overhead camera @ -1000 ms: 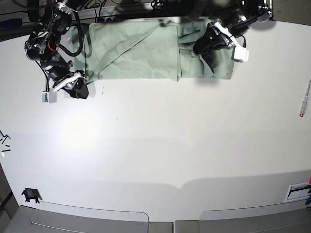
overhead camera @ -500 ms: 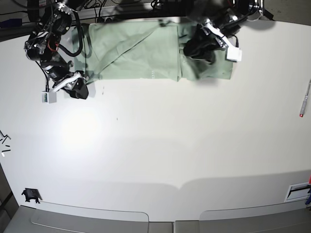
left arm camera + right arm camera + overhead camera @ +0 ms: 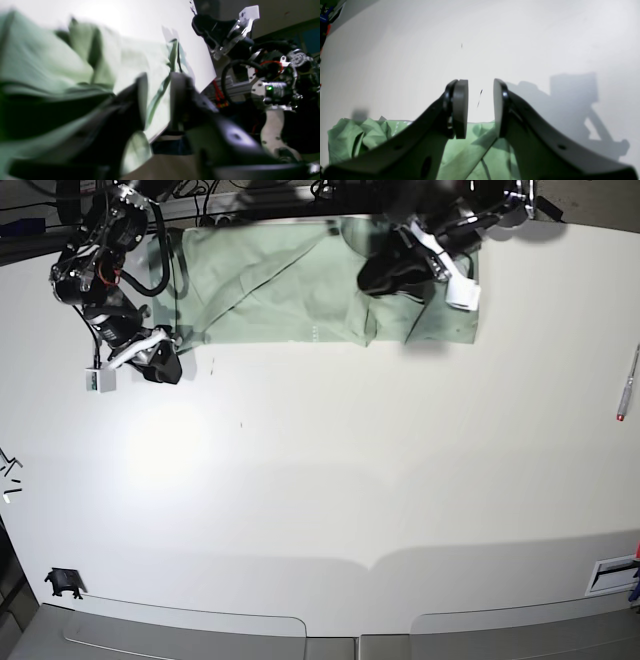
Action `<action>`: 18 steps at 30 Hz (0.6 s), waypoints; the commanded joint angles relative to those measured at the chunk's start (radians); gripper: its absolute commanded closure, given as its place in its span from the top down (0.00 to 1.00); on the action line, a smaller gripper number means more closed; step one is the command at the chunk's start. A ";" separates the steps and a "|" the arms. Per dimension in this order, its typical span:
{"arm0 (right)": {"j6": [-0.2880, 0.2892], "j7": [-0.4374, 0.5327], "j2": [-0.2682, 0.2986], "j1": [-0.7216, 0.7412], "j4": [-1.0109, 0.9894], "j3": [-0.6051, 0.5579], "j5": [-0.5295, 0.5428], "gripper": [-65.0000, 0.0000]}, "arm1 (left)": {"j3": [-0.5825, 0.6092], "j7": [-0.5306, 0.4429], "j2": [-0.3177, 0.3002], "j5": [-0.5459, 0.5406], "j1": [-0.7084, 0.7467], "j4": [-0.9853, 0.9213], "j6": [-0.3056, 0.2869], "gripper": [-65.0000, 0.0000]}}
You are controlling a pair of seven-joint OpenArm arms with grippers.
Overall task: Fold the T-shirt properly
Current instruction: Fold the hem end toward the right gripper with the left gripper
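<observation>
The pale mint-green T-shirt [image 3: 270, 290] lies spread and creased along the table's far edge. It is blurred in the left wrist view [image 3: 50, 62] and fills the bottom of the right wrist view [image 3: 370, 135]. My left gripper [image 3: 372, 280] hangs low over the shirt's right half. In its own view [image 3: 157, 100] the jaws stand a little apart, with cloth showing in the gap. My right gripper [image 3: 168, 368] rests at the shirt's lower left corner. In its own view [image 3: 480, 107] the jaws are apart and empty, with bare table between them.
The white table [image 3: 330, 480] stretches toward the near edge. A pen [image 3: 628, 385] lies at the right edge. A small black object [image 3: 62, 582] and loose bits [image 3: 8, 470] lie at the left. The right arm's body [image 3: 270, 82] shows beyond the table's edge.
My left arm has moved steadily leftward across the shirt's right half, and the cloth beneath it has shifted. The right arm has not moved.
</observation>
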 commanded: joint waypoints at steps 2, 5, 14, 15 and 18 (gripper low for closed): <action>0.003 0.020 0.014 0.011 0.018 0.003 0.026 0.25 | -0.043 0.017 -0.003 -0.026 0.003 0.065 -0.012 0.00; 0.003 0.020 0.014 0.011 0.018 0.003 0.026 0.25 | -0.101 0.060 -0.003 -0.010 0.006 0.124 -0.012 0.00; 0.002 0.020 0.013 0.011 0.018 0.003 0.026 0.25 | -0.190 0.047 -0.014 0.177 0.042 0.143 -0.012 0.00; 0.003 0.020 0.013 0.011 0.018 0.003 0.026 0.25 | -0.190 0.045 -0.023 0.200 0.042 0.143 -0.012 0.00; 0.003 0.021 0.013 0.011 0.018 0.003 0.026 0.25 | -0.190 0.026 -0.037 0.284 0.043 0.143 -0.012 0.00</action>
